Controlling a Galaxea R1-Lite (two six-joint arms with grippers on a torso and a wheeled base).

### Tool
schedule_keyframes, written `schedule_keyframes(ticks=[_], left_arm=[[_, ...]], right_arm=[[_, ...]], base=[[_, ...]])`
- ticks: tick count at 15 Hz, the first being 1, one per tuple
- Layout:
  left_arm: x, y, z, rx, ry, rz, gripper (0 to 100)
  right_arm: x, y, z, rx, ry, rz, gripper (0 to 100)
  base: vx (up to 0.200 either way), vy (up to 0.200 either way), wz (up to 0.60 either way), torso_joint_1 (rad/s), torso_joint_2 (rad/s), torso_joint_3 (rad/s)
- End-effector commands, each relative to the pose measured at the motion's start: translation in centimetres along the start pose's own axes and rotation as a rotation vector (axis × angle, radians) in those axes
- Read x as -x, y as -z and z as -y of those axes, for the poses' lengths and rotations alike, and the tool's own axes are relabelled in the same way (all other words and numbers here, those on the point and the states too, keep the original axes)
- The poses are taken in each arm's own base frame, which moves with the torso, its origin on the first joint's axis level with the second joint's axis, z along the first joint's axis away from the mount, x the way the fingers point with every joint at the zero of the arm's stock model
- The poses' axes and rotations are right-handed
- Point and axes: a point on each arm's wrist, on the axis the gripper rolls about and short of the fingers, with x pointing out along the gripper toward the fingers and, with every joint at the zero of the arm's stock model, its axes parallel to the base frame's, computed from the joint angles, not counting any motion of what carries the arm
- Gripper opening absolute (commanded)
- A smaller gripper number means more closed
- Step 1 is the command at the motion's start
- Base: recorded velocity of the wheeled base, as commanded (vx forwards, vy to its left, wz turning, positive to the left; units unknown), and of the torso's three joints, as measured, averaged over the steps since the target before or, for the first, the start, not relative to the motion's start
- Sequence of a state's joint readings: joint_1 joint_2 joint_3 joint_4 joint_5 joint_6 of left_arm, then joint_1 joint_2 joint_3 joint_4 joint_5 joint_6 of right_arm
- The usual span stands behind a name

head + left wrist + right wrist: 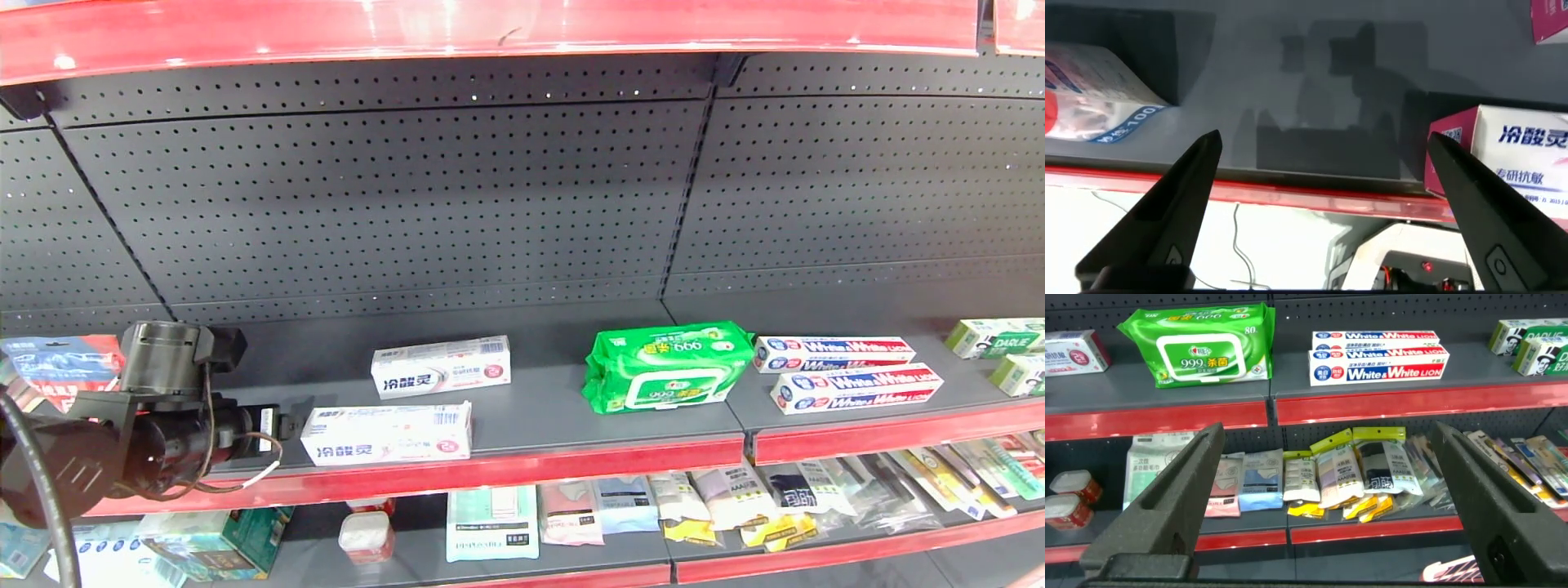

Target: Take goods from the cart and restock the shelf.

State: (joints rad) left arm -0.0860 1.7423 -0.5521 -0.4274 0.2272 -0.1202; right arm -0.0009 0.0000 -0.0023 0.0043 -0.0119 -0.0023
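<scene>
Now the left pincer [1327, 192] hangs at the front edge of the dark grey metal shelf with the red front strip [563, 408]. Its two black fingers [1180, 208] are spread wide and hold nothing. The white rectangular cardboard toothpaste box with a pink end [386, 434] lies flat on the shelf near that edge. It is just beside one finger of this pincer (I cannot tell if they touch), not between the fingers. A second box of the same kind [441, 367] lies behind it, deeper on the shelf.

The right pincer [1331, 498] is released too and empty. It stands well apart from the shelf, facing the green soft pack of wet wipes [665, 366] and the two long white-and-blue toothpaste boxes [857, 389] beside it.

In the head view the left arm covers its own fingers and part of a blue flat packet [57, 359] at the shelf's left end. Green boxes [992, 339] at the right end are cut off by the picture edge. The packets on the lower shelf [571, 510] are mostly in plain view below the red strip.
</scene>
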Motion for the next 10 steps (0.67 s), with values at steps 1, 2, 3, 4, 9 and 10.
schedule_keyframes(ticks=[1,2,3,4,9,10], left_arm=[[-0.31,-0.23,0.42,0.002,0.004,0.009,100],[-0.26,-0.21,0.60,0.002,0.004,0.011,100],[-0.26,-0.17,0.75,-0.001,0.002,0.010,100],[-0.30,-0.15,0.76,-0.001,0.002,0.009,100],[-0.25,-0.68,0.67,0.004,-0.027,0.030,100],[-0.06,-0.67,0.62,0.000,-0.027,0.032,100]], right_arm=[[-0.02,0.02,0.00,0.001,-0.001,-0.003,100],[-0.01,-0.02,0.00,0.001,0.000,-0.001,100],[-0.01,-0.02,0.00,0.001,0.000,-0.001,100],[-0.01,-0.02,0.00,0.001,0.000,-0.001,100],[-0.02,0.02,0.00,0.001,0.001,-0.003,100],[-0.02,0.02,0.00,0.001,-0.001,-0.003,100]], base=[[0.000,0.000,0.00,0.000,0.00,0.000],[0.000,0.000,0.00,0.000,0.00,0.000],[0.000,0.000,0.00,0.000,0.00,0.000],[0.000,0.000,0.00,0.000,0.00,0.000],[0.000,0.000,0.00,0.000,0.00,0.000],[0.000,0.000,0.00,0.000,0.00,0.000]])
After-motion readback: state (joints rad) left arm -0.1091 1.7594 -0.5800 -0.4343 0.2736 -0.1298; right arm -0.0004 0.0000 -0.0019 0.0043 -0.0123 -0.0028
